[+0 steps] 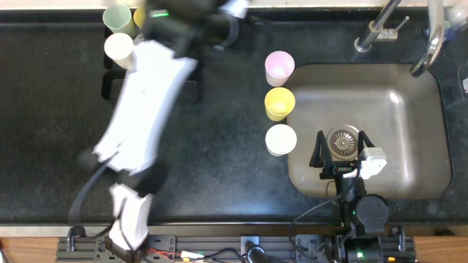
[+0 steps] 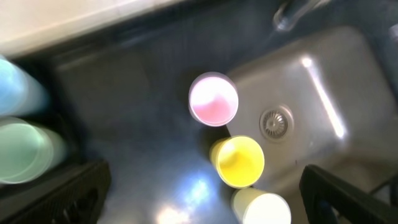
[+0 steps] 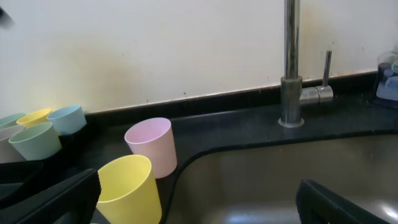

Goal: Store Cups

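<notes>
Three cups are standing in a row on the dark counter (image 1: 219, 161), along the left rim of the sink (image 1: 409, 175).
- Pink cup (image 1: 278, 66): standing farthest from my bases, upright, mouth up.
- Yellow cup (image 1: 279, 103): standing in the middle of the row, upright.
- White cup (image 1: 281, 139): standing nearest my bases, upright. Neighbours in this row are sitting close together; I cannot tell whether they are touching.

Six more cups are clustering at the counter's far left corner, by the wall, all upright.
- Two green cups and two more white cups (image 1: 118, 47): standing just beside each other.
- Blue cup (image 2: 15, 87): standing next to one green cup.
- Second yellow cup (image 3: 34, 117): standing between the other green cup and the blue cup.

Grippers, two.
- Left gripper (image 2: 202, 177): I am holding it raised over the counter between the two groups, fingers spread wide, gripping nothing. My left arm (image 1: 146, 102) is lying stretched up the counter's left half.
- Right gripper (image 1: 341, 150): I am holding it raised above the sink basin, over the drain (image 2: 275, 122), fingers spread apart, carrying nothing.

Fixtures.
- Faucet (image 3: 290, 62): standing at the sink's back rim.
- Bottle (image 3: 388, 78): standing on the counter beyond the faucet.
</notes>
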{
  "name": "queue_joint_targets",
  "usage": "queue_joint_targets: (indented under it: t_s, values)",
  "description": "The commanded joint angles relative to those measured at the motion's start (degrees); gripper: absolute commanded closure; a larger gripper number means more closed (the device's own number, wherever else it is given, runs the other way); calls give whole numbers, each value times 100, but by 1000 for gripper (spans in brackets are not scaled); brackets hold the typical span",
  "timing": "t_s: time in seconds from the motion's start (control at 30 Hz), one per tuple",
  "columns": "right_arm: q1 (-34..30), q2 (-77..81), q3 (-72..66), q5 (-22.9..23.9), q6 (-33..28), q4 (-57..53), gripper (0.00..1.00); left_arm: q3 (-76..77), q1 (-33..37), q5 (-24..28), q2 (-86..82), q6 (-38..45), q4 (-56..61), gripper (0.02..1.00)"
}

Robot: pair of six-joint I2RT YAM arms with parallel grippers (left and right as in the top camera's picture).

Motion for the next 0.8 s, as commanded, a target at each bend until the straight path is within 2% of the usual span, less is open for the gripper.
queue_joint_targets:
  t_s: [0.03,0.23,0.47,0.8]
  values:
    - [-37,-39,-74,-42,2,31,3,1126,-59,-476,1051,-1703,-590,20]
    - [-37,-39,-76,-42,2,31,3,1174,-63,-72,1631,-2238,-623,20]
    - [-37,-39,-76,-42,2,31,3,1174,-125,223,2057,-2400,-258,18]
    - [-37,-39,-76,-42,2,31,5,1172,-157,127,2441,-2675,-225,20]
